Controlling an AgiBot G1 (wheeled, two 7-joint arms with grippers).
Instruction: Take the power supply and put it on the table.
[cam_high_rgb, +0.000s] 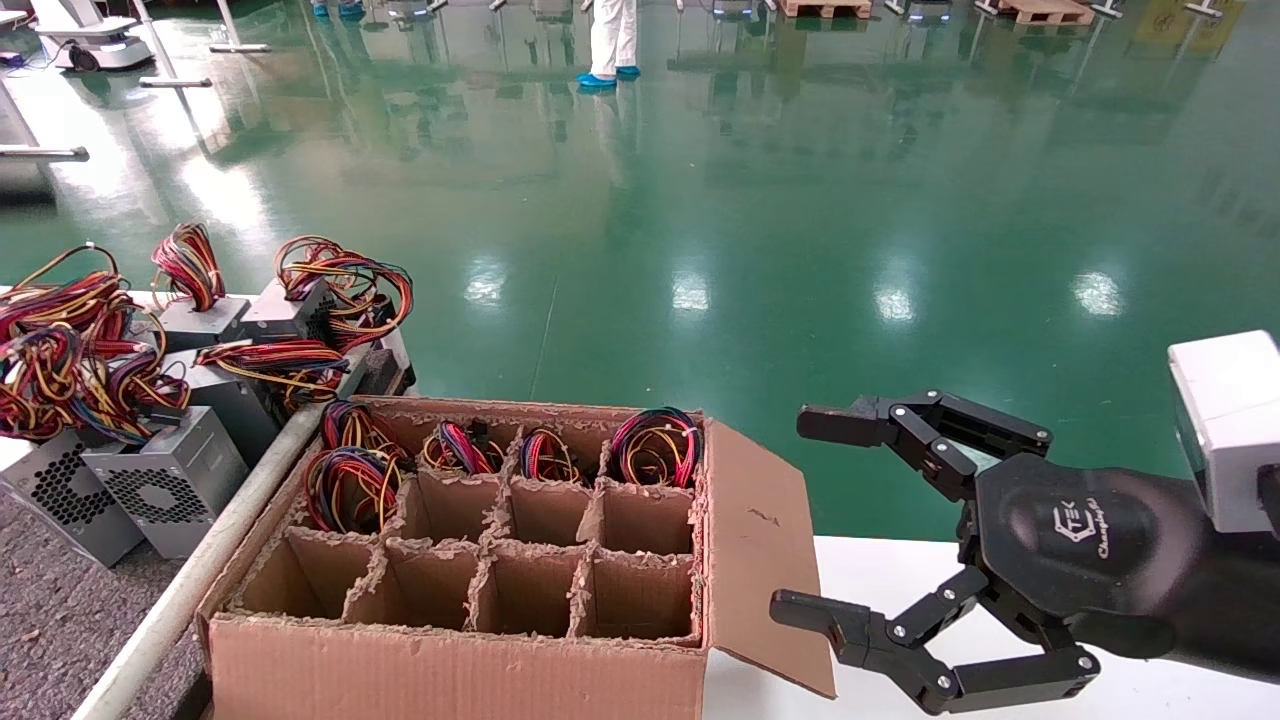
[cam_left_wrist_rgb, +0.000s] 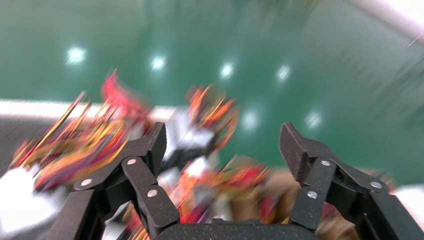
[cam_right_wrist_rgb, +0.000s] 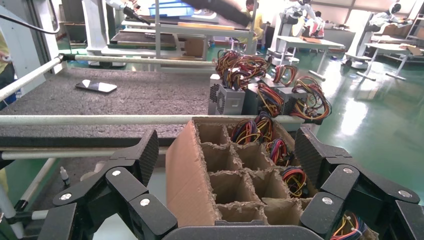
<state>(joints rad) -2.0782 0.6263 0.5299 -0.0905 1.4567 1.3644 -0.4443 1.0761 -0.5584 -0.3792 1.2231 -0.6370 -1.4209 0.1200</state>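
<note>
Several power supplies stand in the back cells of a divided cardboard box (cam_high_rgb: 450, 660); only their looped wires show, such as the bundle (cam_high_rgb: 657, 447) in the rightmost back cell. Other silver-grey power supplies (cam_high_rgb: 175, 480) lie on the dark grey table (cam_high_rgb: 50, 620) left of the box. My right gripper (cam_high_rgb: 805, 515) hangs open and empty to the right of the box, over the white tabletop (cam_high_rgb: 880, 580). From the right wrist, the right gripper (cam_right_wrist_rgb: 226, 150) faces the box (cam_right_wrist_rgb: 190, 185). My left gripper (cam_left_wrist_rgb: 222, 142) is open and empty, with blurred wires and metal boxes beyond it; the head view does not show it.
A pale rail (cam_high_rgb: 210, 560) runs between the table and the box. The box's right flap (cam_high_rgb: 760, 540) stands open toward my right gripper. A flat phone-like object (cam_right_wrist_rgb: 96, 86) lies far back on the table (cam_right_wrist_rgb: 125, 95). A person (cam_high_rgb: 612, 40) stands far off on the green floor.
</note>
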